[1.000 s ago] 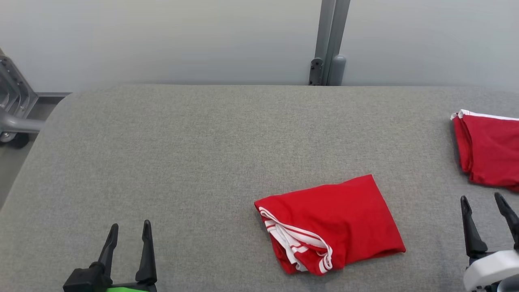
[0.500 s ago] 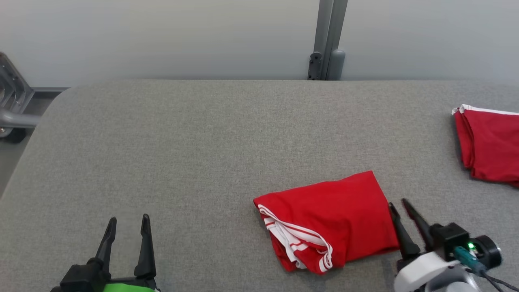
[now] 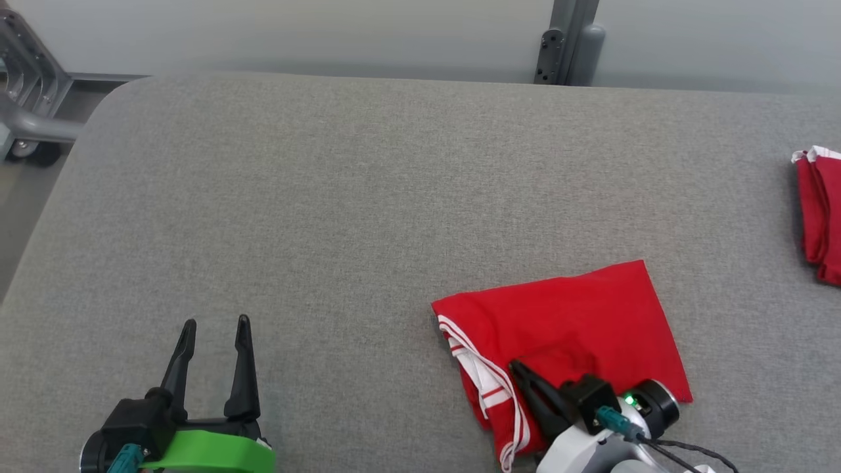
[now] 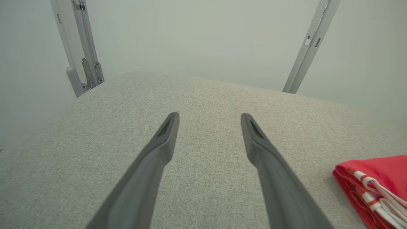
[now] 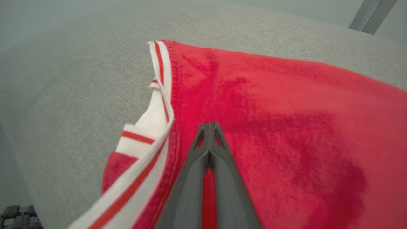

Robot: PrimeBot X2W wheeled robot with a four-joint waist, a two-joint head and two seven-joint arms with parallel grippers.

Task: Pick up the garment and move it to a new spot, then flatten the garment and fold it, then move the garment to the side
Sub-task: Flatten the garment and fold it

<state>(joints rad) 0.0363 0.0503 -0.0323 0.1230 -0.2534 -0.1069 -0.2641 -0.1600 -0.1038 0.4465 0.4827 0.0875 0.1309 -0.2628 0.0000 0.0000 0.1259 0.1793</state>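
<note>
The garment [image 3: 578, 309] is red with white-striped trim and lies folded on the grey table [image 3: 328, 197], right of centre near the front edge. My right gripper [image 3: 516, 366] is shut, its fingers together and lying over the garment's front left part beside the striped trim. In the right wrist view the joined tips [image 5: 210, 124] rest over the red cloth [image 5: 286, 111], and no fabric shows bunched between them. My left gripper [image 3: 217, 322] stands open at the lower left over bare table, with nothing between its fingers [image 4: 165, 133]. The garment's corner [image 4: 378, 178] shows to its right.
A second folded red garment [image 3: 821, 210] lies at the table's right edge. A grey post [image 3: 568, 39] stands behind the table's far edge. A metal frame on wheels [image 3: 26, 98] stands off the far left corner.
The head camera has tilted and shifted. My right gripper has swung left from beside the garment onto its front part and has gone from open to shut. The left gripper has stayed open.
</note>
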